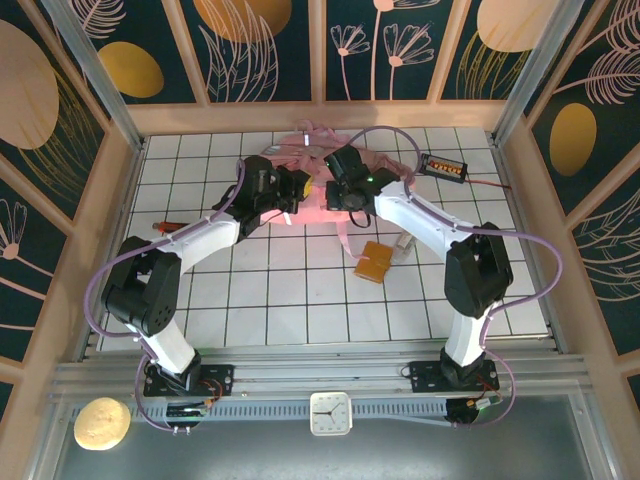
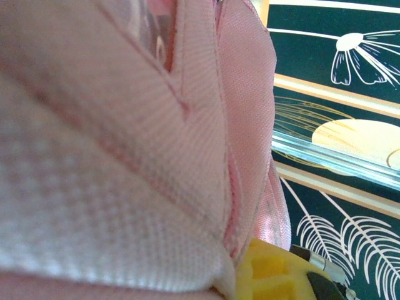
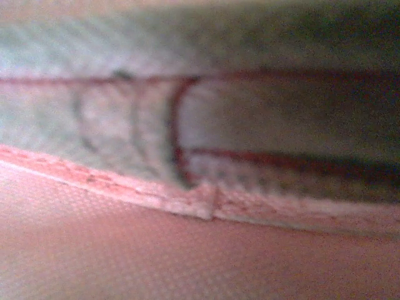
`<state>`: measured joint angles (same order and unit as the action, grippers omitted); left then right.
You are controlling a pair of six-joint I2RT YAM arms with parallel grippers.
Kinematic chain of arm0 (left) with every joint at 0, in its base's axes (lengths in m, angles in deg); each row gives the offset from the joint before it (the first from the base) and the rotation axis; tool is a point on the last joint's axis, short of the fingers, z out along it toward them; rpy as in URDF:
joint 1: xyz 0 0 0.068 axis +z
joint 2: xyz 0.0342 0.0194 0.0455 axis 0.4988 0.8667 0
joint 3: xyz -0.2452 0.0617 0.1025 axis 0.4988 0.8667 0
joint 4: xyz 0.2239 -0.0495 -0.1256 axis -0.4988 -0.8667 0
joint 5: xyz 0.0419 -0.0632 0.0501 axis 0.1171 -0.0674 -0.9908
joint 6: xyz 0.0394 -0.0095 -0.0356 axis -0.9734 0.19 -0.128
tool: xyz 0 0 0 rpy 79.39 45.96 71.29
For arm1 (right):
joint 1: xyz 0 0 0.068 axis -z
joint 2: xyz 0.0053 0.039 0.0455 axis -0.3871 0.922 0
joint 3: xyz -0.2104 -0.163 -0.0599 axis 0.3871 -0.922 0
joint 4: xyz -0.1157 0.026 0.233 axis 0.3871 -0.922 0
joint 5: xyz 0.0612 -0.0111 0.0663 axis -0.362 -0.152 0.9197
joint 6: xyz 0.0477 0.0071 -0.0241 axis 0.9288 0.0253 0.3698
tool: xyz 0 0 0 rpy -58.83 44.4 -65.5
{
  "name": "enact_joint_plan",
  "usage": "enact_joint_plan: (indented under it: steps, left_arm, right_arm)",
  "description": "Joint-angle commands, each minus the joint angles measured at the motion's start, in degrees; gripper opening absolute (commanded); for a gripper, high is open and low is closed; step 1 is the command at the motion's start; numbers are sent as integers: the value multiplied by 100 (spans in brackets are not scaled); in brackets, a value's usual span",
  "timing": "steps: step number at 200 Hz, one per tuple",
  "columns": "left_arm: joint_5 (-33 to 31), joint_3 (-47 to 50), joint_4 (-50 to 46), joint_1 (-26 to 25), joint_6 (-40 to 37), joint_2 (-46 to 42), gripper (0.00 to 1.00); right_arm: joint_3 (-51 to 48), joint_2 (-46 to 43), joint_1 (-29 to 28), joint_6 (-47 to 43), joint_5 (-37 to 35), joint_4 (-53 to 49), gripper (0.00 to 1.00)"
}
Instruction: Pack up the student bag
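- Left tool point(image 1: 292, 196): jaws together, student bag point(image 1: 318, 209) fabric pressed right against it; whether any is pinched cannot be told.
- Right tool point(image 1: 338, 192): jaws together, touching the bag.
- Bag lies between both tools on the table point(image 1: 250, 292).

student bag point(image 1: 318, 200) point(image 2: 125, 156): pink, with tiny woven dots
table point(image 1: 270, 290): white with dark lines making squares
walls point(image 1: 280, 60): dark blue-green with white flowers and yellow circles
clock point(image 1: 330, 413): white
cables point(image 1: 92, 305): purple
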<state>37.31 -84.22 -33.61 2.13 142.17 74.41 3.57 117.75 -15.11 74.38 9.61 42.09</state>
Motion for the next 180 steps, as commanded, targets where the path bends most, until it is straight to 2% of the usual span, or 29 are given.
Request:
enact_joint_plan:
  steps: [1, 30, 55, 80, 123, 140, 154, 163, 170, 180]
  left_arm:
    - [727, -373, 681, -196, 148, -257, 0]
    - [529, -266, 200, -166, -202, -403, 0]
    - [294, -232, -463, -21, -781, -552, 0]
    - [243, -55, -567, 154, -953, -711, 0]
    - [340, -46, -689, 265, -1114, -796, 0]
    - [480, -54, -566, 274, -1071, -762, 0]
    - [607, -131, -487, 274, -1007, -701, 0]
    - [627, -251, -545, 273, -1028, -691, 0]
    - [633, -350, -618, 274, -1056, -684, 0]
    - [650, -492, -683, 274, -1077, -666, 0]
  right_arm:
    - [384, 61, 3, -149, -270, 174, 0]
    - [389, -155, 137, -216, 46, -232, 0]
    - [9, -498, 516, -304, 723, -505, 0]
    - [-356, -740, 984, -641, 1177, -774, 0]
    - [-553, -838, 1539, -1179, 1481, -946, 0]
    - [-396, -779, 1549, -1293, 2054, -844, 0]
    - [-355, -818, 1318, -1240, 2495, -533, 29]
    - [-306, -834, 1096, -1169, 2570, -363, 43]
    - [-248, -831, 930, -1081, 2590, -262, 50]
    - [-180, -791, 778, -871, 2661, -144, 51]
